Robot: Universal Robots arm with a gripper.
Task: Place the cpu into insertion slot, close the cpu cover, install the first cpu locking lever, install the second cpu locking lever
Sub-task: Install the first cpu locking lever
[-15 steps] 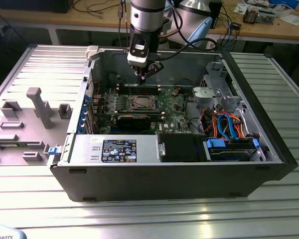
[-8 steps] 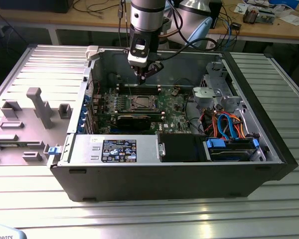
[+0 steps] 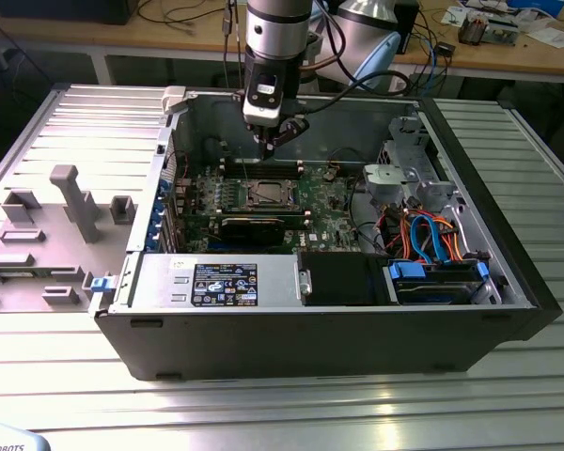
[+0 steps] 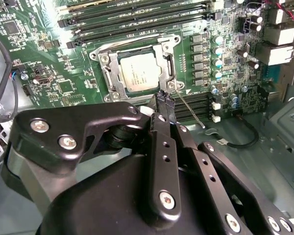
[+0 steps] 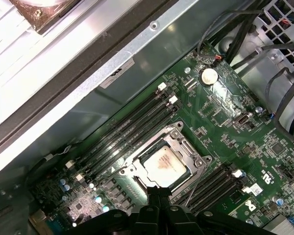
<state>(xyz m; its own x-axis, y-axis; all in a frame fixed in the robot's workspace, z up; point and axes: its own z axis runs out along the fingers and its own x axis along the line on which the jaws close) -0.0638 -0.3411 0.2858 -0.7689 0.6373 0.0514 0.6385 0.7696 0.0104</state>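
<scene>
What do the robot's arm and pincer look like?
The arm is a silver-grey cylinder with a black band. A white box sits under it, and black cables loop off its side. The pincer is matte black, built of flat hinged links dotted with silver screw heads, and it tapers to two slim fingers.

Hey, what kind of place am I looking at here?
Probably a robotics lab or workshop: a robot arm hangs over an open computer case with its motherboard exposed, the case lies on a ribbed metal table, and a cluttered wooden workbench stands behind.
</scene>
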